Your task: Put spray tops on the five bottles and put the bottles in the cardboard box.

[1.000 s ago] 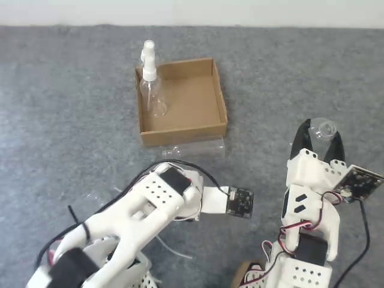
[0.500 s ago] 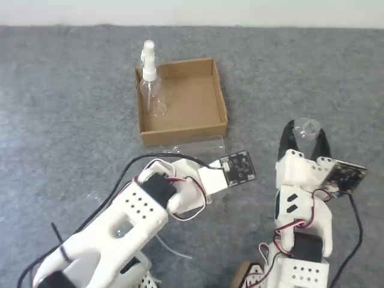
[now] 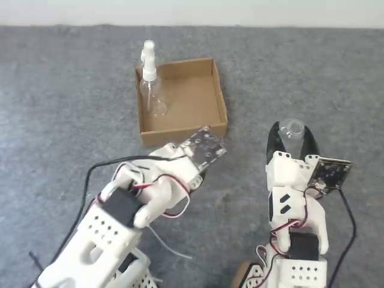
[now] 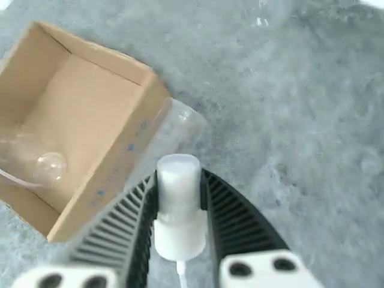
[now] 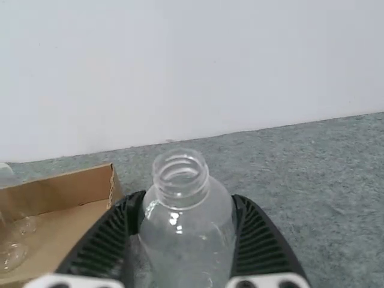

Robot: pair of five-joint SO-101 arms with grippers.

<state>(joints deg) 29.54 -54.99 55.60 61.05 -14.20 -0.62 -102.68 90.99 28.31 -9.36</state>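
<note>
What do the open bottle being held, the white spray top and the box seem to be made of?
The bottle is probably clear, glossy plastic, possibly glass: you see through it, and it glints. The spray top looks like opaque white plastic, smooth with a faint sheen. The cardboard box is plain brown cardboard, matte, with folded walls.

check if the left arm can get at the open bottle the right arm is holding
Probably yes. The bottle stands upright in the right jaws, its open neck clear above them, with bare carpet between the arms. The left jaws hold a spray top, so capping only.
</note>
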